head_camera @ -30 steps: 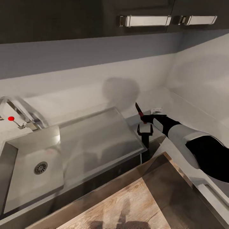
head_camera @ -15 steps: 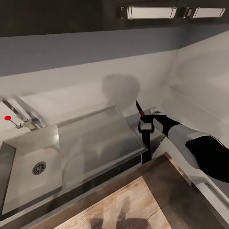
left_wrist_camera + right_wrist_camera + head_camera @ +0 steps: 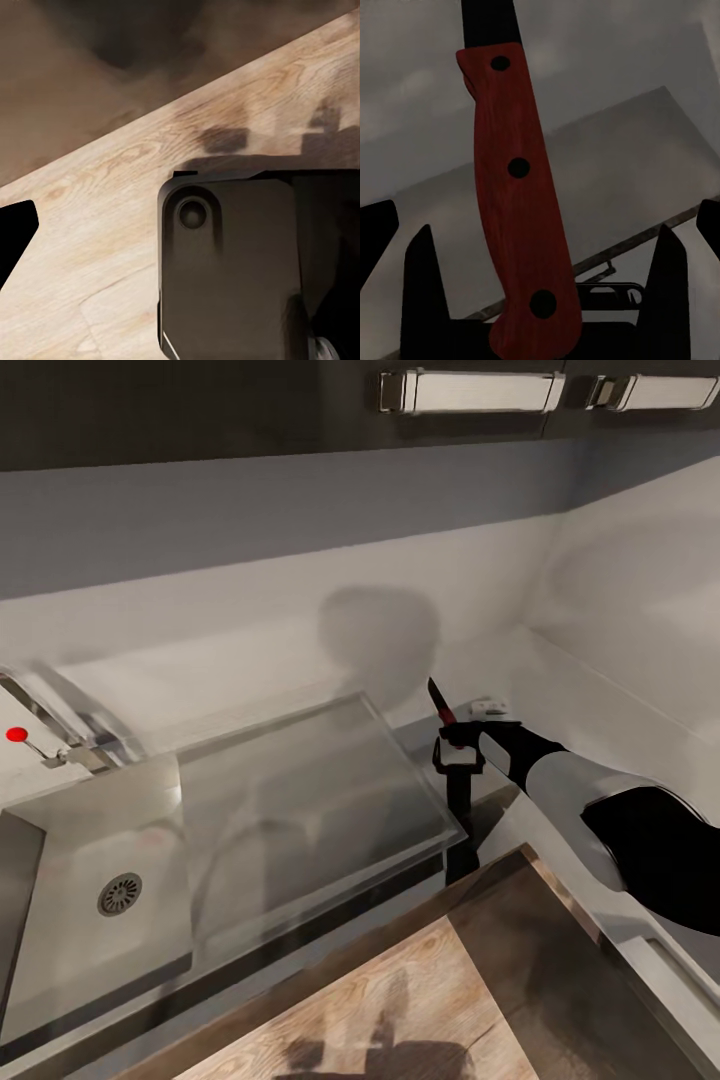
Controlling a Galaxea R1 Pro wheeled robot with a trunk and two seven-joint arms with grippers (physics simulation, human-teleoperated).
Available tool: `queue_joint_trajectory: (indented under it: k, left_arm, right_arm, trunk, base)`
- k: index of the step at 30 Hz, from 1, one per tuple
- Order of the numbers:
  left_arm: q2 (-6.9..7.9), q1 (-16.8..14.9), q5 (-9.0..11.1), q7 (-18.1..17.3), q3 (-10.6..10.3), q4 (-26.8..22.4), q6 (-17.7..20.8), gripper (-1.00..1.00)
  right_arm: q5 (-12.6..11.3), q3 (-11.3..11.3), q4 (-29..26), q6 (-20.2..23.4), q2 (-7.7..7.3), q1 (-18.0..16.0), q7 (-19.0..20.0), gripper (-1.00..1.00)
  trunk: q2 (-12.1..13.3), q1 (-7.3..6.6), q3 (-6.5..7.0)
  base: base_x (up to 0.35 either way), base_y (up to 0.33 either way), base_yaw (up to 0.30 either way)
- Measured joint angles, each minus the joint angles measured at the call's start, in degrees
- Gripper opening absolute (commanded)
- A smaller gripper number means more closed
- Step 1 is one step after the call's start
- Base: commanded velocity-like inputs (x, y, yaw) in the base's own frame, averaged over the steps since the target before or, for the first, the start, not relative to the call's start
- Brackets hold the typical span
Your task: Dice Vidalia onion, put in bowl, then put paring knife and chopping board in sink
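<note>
Knife (image 3: 437, 703) sits in the right gripper (image 3: 458, 744), its fingers pinching the red handle while the dark blade points up and away toward the back wall. In the right wrist view the handle (image 3: 519, 202) with its three dark rivets stands between the two dark fingers (image 3: 426, 281). The gripper hovers above the bench (image 3: 560, 690) just past the drainboard's far corner. The sink (image 3: 90, 920) lies well apart to the robot's left, its round drain (image 3: 119, 894) showing in the basin and the red-knobbed faucet (image 3: 40, 732) behind it. The left wrist view shows a dark housing (image 3: 229, 266) over pale wood floor (image 3: 112, 217); whether the left fingers are spread or pressed together cannot be told.
</note>
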Motion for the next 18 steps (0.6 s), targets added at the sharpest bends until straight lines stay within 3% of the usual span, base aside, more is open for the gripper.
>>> queue_joint_trajectory:
  k: [18]
  left_arm:
    - [0.00, 0.00, 0.00, -0.03, 0.00, 0.02, 0.00, 1.00]
  right_arm:
    - [0.00, 0.00, 0.00, 0.00, -0.06, 0.00, 0.00, 1.00]
  trunk:
    - [0.00, 0.00, -0.53]
  base:
    - [0.000, 0.000, 0.000]
